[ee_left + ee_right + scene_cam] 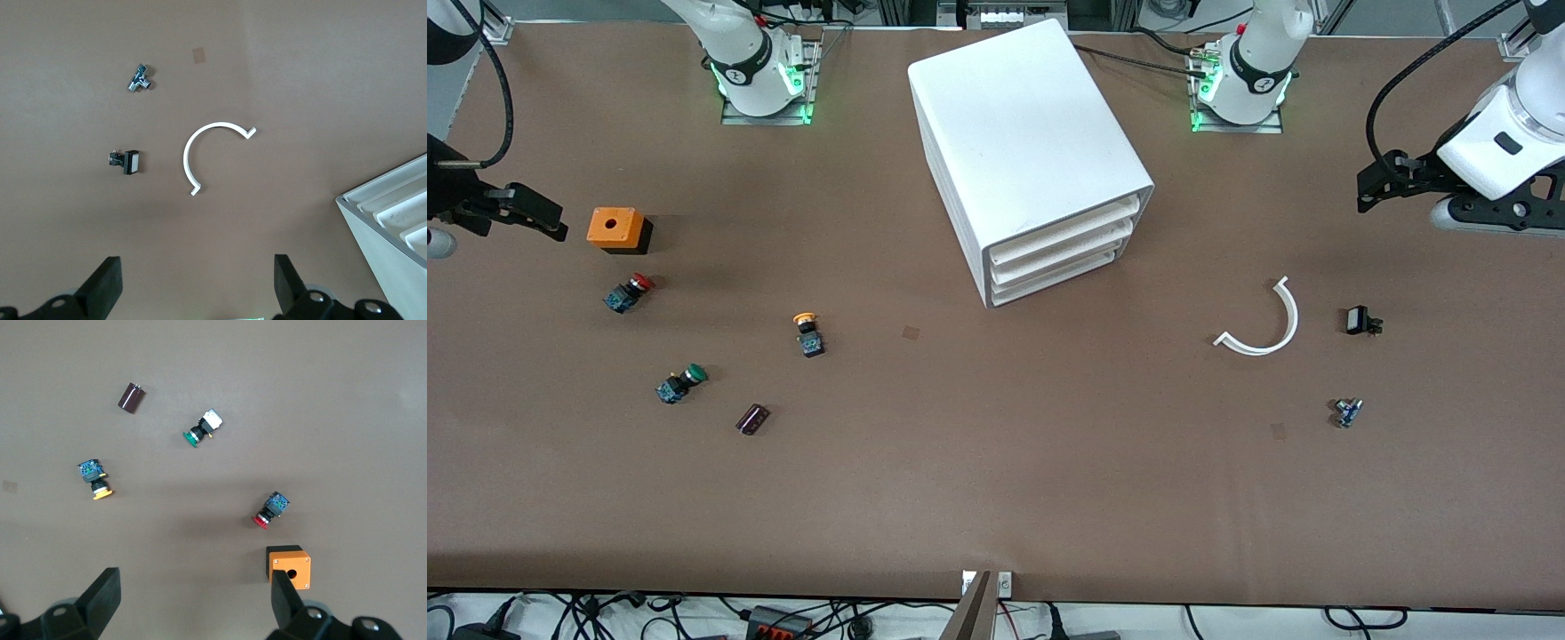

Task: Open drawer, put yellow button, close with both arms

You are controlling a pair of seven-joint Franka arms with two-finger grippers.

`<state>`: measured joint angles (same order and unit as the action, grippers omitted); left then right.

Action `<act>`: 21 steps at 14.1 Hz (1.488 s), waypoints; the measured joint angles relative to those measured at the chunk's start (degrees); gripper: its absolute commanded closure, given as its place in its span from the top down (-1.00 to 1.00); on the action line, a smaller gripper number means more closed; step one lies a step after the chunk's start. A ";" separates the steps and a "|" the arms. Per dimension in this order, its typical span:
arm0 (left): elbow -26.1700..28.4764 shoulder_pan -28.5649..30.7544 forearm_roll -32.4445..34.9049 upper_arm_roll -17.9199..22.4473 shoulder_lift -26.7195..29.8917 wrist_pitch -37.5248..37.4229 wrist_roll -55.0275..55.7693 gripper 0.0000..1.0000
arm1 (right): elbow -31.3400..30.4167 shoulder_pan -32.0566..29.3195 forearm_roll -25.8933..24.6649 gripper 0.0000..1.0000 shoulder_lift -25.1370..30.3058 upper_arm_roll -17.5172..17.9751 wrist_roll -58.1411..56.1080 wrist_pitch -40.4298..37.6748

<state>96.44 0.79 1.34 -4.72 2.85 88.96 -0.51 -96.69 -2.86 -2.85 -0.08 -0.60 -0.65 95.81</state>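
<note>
The white cabinet (1032, 142) stands mid-table near the arm bases. Its top drawer (1064, 234) is shut, flush with the two below. The cabinet's corner also shows in the left wrist view (393, 227). The yellow button (808, 331) lies on its side on the brown table, toward the right arm's end; it also shows in the right wrist view (95, 481). My right gripper (547, 222) (193, 590) hangs open and empty beside the orange box, well apart from the yellow button. My left gripper (1374, 191) (198, 277) hangs open and empty over the left arm's end.
An orange box (615, 228), a red-capped button (629, 292), a green-capped button (681, 382) and a dark cylinder (752, 419) lie around the yellow button. A white curved strip (1267, 324), a small black part (1360, 321) and a small metal part (1347, 412) lie toward the left arm's end.
</note>
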 measured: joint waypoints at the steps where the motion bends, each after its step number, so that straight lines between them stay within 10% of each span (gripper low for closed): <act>1: -0.26 -0.03 0.00 -0.10 -0.03 -0.09 0.00 1.00 | 0.00 0.00 0.00 1.00 0.00 0.00 0.00 0.00; 14: -2.90 -1.98 -27.84 -2.00 -13.16 -15.11 -9.21 1.00 | -0.56 4.06 0.85 1.00 -4.08 0.48 -0.06 0.99; 21: 1.95 -4.46 -47.34 -5.21 -26.36 3.02 -25.92 1.00 | -0.01 12.16 1.60 1.00 -13.46 0.71 -0.29 3.60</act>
<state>98.39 -3.67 -46.01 -9.93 -23.51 91.98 -26.43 -96.70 9.30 -1.25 -13.54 0.11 -0.94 99.42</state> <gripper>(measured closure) 0.000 0.000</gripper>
